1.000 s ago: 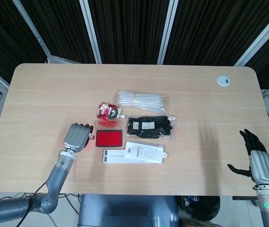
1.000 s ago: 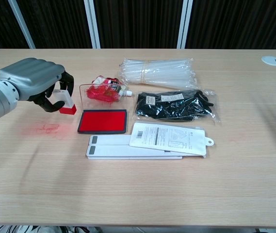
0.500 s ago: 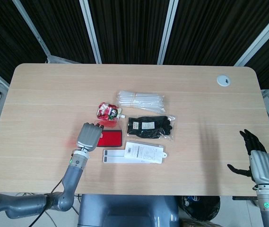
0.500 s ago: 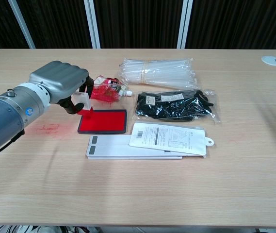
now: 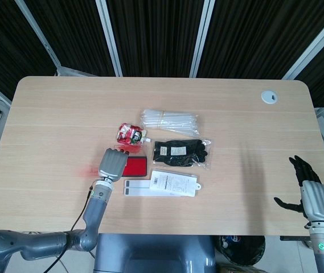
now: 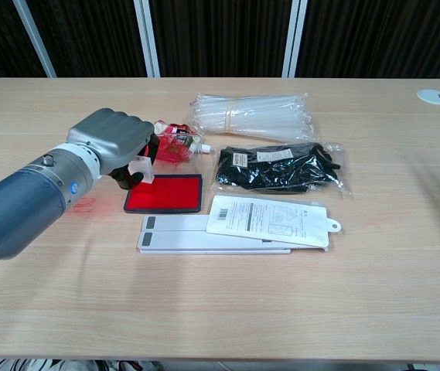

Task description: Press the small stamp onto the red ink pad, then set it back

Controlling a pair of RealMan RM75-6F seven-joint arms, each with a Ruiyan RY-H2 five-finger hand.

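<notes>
Gripping the small stamp [image 6: 141, 169] in curled fingers, the left hand [image 6: 114, 141] holds it over the left end of the red ink pad [image 6: 165, 193], which lies open on the table [image 6: 227, 309] just near of a red-and-white sachet [image 6: 172, 144]. Whether the stamp face already touches the ink I cannot tell: in the chest view its pale body hangs at the pad's left edge, and in the head view the hand covers that end of the pad altogether. The right hand [image 5: 310, 190] waits well apart at the near right corner, fingers spread and holding nothing.

By its look the stamp is a small, rigid plastic block, probably very light and fairly smooth, so it could twist or slip if held loosely. Holding it by the sides of the upper body, as now, seems right, since that keeps fingers clear of the inked face. The pad is a shallow tray with a soft inked surface; it should give a little under a straight, level press, and a tilted one would likely ink only one edge. The tray is light too and may slide or lift with the stamp
</notes>
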